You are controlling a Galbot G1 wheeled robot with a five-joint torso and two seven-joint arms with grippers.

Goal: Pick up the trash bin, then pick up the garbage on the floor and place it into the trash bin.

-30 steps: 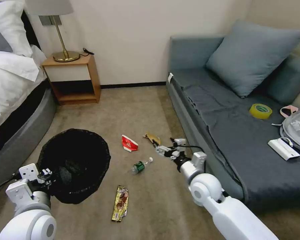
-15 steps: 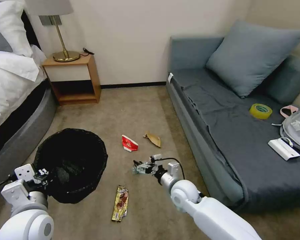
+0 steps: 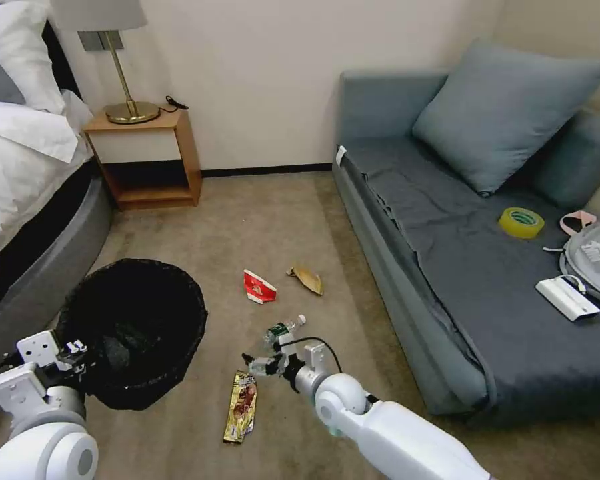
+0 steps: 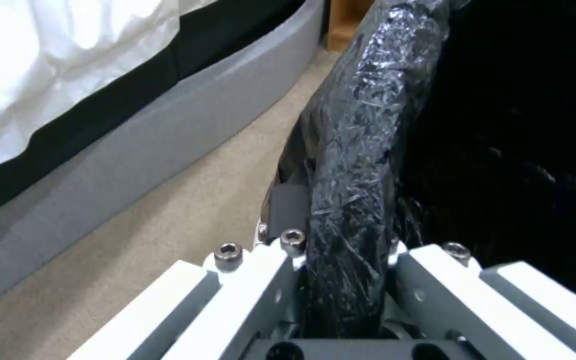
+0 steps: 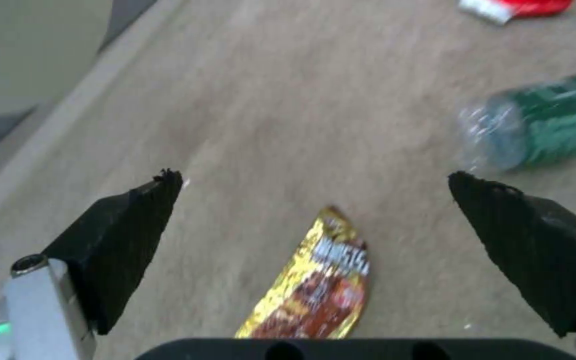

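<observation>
Snack wrapper, gold-brown and flat on the carpet, lies directly between and just below the spread fingers of the right pincer, which stands wide open and hovers low over the floor, not touching anything. From the head view the wrapper sits just in front of that pincer's tips, its long axis running roughly toward the robot. It looks to be thin foil: very light, limp and slick, likely to crumple or slide rather than resist, so I judge the best hold is across its narrow width near the top end, pressing down into the carpet so the fingers can pinch a fold. Just beside the pincer, farther out, is the small clear bottle with its green label, lying on its side and liable to roll; beyond it the flattened red-and-white carton and the crumpled brown paper scrap rest near each other, well apart from the pincer. On the robot's left, the left pincer is clamped on the bag-covered rim of the trash bin, the black liner bunched between its jaws.
</observation>
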